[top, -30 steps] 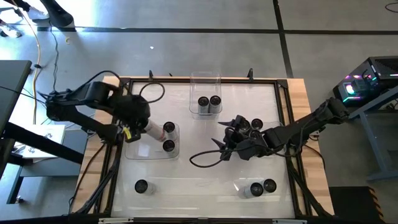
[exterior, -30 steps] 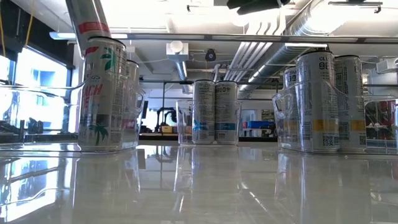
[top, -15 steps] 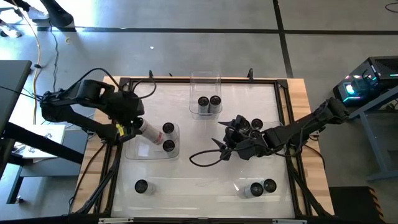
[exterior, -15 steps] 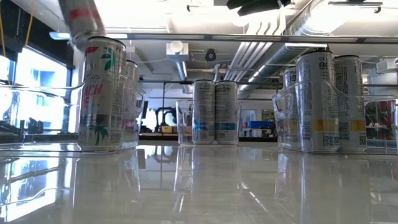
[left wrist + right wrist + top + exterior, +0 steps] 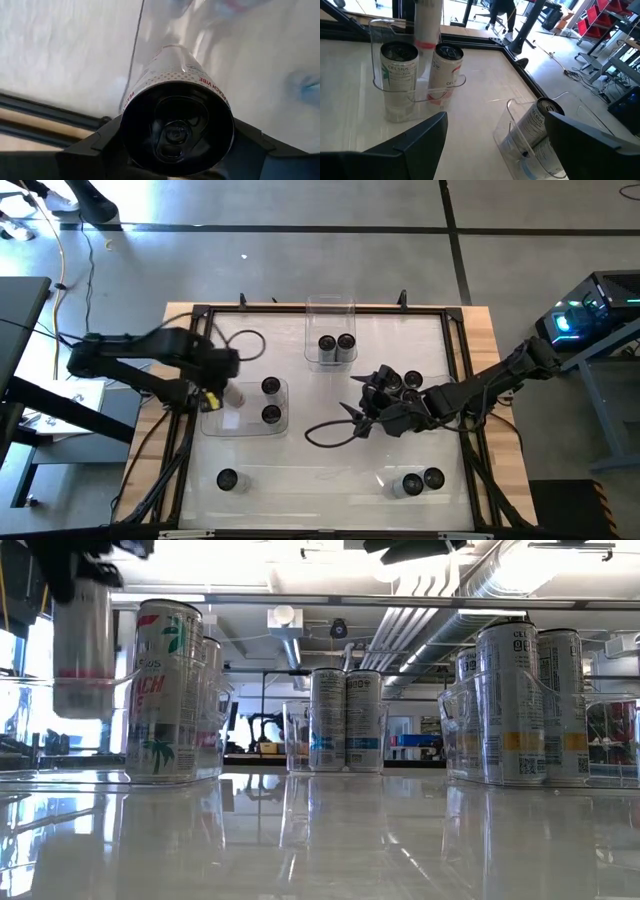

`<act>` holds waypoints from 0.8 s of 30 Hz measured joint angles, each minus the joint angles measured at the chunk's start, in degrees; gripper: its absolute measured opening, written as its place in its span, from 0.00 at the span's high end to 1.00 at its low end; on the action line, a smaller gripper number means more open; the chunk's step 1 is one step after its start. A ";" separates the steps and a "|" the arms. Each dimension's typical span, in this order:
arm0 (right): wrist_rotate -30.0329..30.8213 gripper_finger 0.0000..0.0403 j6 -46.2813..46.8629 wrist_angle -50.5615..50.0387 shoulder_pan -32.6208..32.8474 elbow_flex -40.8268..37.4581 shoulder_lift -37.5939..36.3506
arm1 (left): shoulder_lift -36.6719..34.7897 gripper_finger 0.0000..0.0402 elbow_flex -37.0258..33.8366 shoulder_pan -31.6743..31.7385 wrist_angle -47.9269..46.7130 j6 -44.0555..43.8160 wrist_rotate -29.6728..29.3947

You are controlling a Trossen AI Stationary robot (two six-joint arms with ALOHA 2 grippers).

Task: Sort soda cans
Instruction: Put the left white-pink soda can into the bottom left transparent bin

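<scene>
My left gripper (image 5: 224, 390) is shut on a silvery soda can (image 5: 82, 650) with a red band. It holds the can over the left part of a clear tray (image 5: 248, 425) at the table's left. Two more soda cans (image 5: 271, 386) (image 5: 270, 414) stand upright in that tray. My right gripper (image 5: 365, 416) hangs open above the table's middle with nothing between its fingers (image 5: 415, 145). It points toward the left tray. My left gripper pinches the can's side wall just below its dark top (image 5: 131, 102) between its two fingers (image 5: 95, 147). The fingers come from above and point down. The can hangs upright below them, its bottom (image 5: 82, 712) clear of the tray floor.
A tray (image 5: 330, 308) at the far middle holds two cans. Several cans (image 5: 400, 384) stand under my right arm, and two more (image 5: 421, 481) sit at the near right. A single can (image 5: 227, 479) stands at the near left. A black frame (image 5: 190, 440) rims the table.
My left gripper has moved toward the table's left edge and come down. It has tipped from a slant to pointing straight down. The can, still held, has swung from tilted to upright and sunk beside the two cans in the left tray.
</scene>
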 joint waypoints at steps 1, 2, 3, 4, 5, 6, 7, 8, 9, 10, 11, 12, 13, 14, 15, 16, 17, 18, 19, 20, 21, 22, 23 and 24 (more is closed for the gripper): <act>-0.02 0.18 0.00 0.30 -0.02 0.00 0.00 | 1.16 0.41 -0.43 0.33 0.39 1.14 -0.59; -0.02 0.18 0.00 0.58 -0.02 0.00 -0.02 | 2.21 0.41 -0.74 0.61 1.26 2.38 -1.06; -0.04 0.18 0.00 0.71 -0.02 0.00 -0.02 | 3.21 0.41 -0.79 0.92 2.22 3.64 -1.27; -0.24 0.18 0.02 0.81 -0.02 0.00 -0.02 | 4.28 0.41 -0.79 1.21 3.49 4.81 -1.41; -0.55 0.18 0.28 0.94 -0.01 0.00 -0.02 | 5.29 0.41 -0.79 1.47 5.00 5.91 -1.40; -1.02 0.18 0.54 1.02 -0.01 0.00 -0.02 | 6.38 0.41 -0.79 1.56 6.65 7.01 -1.23; -1.39 0.18 0.71 1.00 0.00 0.00 -0.02 | 7.54 0.41 -0.76 1.73 7.93 8.04 -0.99; -1.72 0.18 0.91 1.00 0.00 0.00 -0.02 | 8.67 0.41 -0.74 1.77 8.48 9.07 -0.91; -1.92 0.18 1.09 0.99 0.00 0.00 -0.02 | 9.90 0.41 -0.73 1.85 8.42 10.01 -1.02; -1.90 0.18 1.40 1.00 0.00 0.00 -0.02 | 11.05 0.40 -0.73 1.97 7.96 10.75 -1.26; -1.90 0.18 1.51 1.02 0.00 0.00 -0.02 | 12.10 0.39 -0.79 2.11 7.64 11.45 -1.47; -1.91 0.18 1.51 1.00 0.06 0.00 -0.02 | 13.09 0.38 -0.86 2.12 7.77 11.96 -1.65; -1.90 0.18 1.51 1.01 0.12 0.00 -0.02 | 13.96 0.37 -0.84 2.12 8.76 12.56 -1.65; -1.91 0.18 1.51 1.00 0.13 0.00 -0.02 | 14.81 0.36 -0.82 2.12 10.03 13.34 -1.63; -1.90 0.18 1.62 1.00 0.13 0.00 -0.02 | 15.62 0.36 -0.78 2.12 10.96 13.96 -1.65; -1.91 0.18 1.90 0.96 0.13 0.00 -0.02 | 16.37 0.36 -0.76 2.12 11.67 14.49 -1.67; -1.90 0.18 1.98 0.90 0.13 0.00 -0.02 | 16.97 0.36 -0.77 2.12 12.12 14.78 -1.68; -1.90 0.18 1.97 0.84 0.13 0.00 -0.02 | 17.31 0.35 -0.76 2.12 12.48 15.07 -1.62; -1.90 0.18 1.97 0.80 0.13 0.00 -0.02 | 17.45 0.35 -0.76 2.12 12.82 15.39 -1.47; -1.90 0.18 1.97 0.80 0.13 0.00 -0.02 | 17.51 0.35 -0.75 2.12 13.21 15.68 -1.39; -1.90 0.18 1.97 0.80 0.14 0.00 -0.02 | 17.58 0.35 -0.75 2.12 13.56 15.72 -1.24; -1.90 0.18 1.95 0.80 0.13 0.00 -0.02 | 17.65 0.35 -0.71 2.12 13.70 15.70 -1.20; -1.90 0.18 1.96 0.73 0.13 0.00 -0.02 | 17.61 0.35 -0.71 2.24 13.66 15.69 -1.01; -1.90 0.18 1.97 0.60 0.13 0.00 -0.02 | 17.59 0.35 -0.71 2.54 13.67 15.70 -0.43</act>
